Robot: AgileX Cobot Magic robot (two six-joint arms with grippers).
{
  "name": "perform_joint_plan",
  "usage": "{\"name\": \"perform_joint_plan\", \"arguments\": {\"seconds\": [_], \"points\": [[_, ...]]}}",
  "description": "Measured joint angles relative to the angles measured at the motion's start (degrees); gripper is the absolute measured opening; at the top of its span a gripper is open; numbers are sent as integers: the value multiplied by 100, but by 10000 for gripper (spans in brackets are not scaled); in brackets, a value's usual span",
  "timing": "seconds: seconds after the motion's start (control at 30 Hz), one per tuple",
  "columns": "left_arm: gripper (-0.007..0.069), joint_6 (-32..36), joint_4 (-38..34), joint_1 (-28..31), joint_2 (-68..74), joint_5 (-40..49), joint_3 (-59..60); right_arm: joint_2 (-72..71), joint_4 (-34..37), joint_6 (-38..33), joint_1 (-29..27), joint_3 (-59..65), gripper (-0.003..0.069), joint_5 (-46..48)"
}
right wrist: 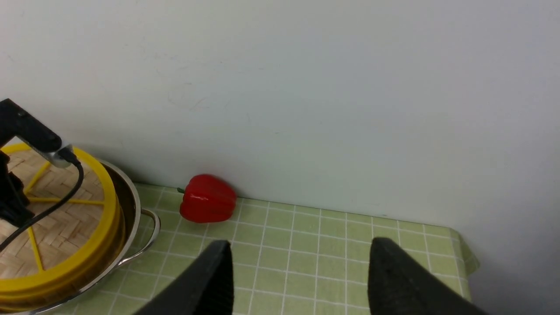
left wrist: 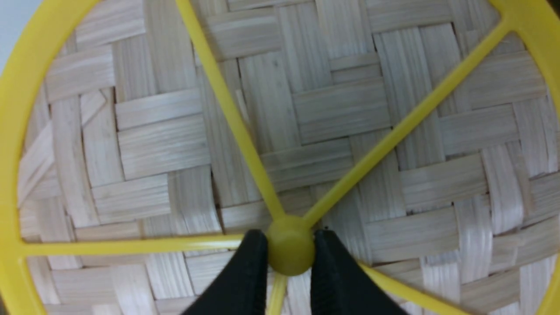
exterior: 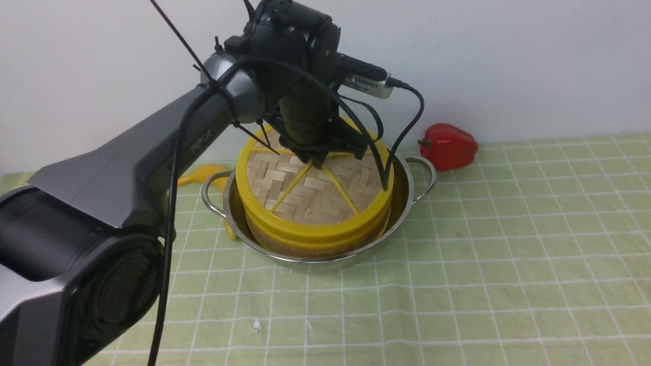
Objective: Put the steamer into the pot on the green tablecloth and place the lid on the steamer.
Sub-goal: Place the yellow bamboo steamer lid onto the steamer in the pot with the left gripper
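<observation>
- The dark grey left arm fills the near left, covering whatever lies behind it
- A curved yellow object peeks from behind the left handle of the wide shiny steel pot, too hidden to identify
- The left gripper pinches the hub of the flat woven-bamboo lid with yellow rim, which caps the round bamboo steamer inside the pot; contents hidden
- A glossy red bell pepper lies by the plain white wall, apart from the pot
- The right gripper, seen only from its wrist, hangs spread and empty
- The pale green grid tablecloth lies bare in front and to the right
</observation>
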Motion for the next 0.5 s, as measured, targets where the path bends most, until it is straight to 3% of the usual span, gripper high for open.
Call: {"name": "perform_joint_plan", "arguments": {"seconds": [0.5], "points": [[116, 0, 77, 0, 162, -11, 0, 0, 0, 0, 0, 0, 420, 0]]}}
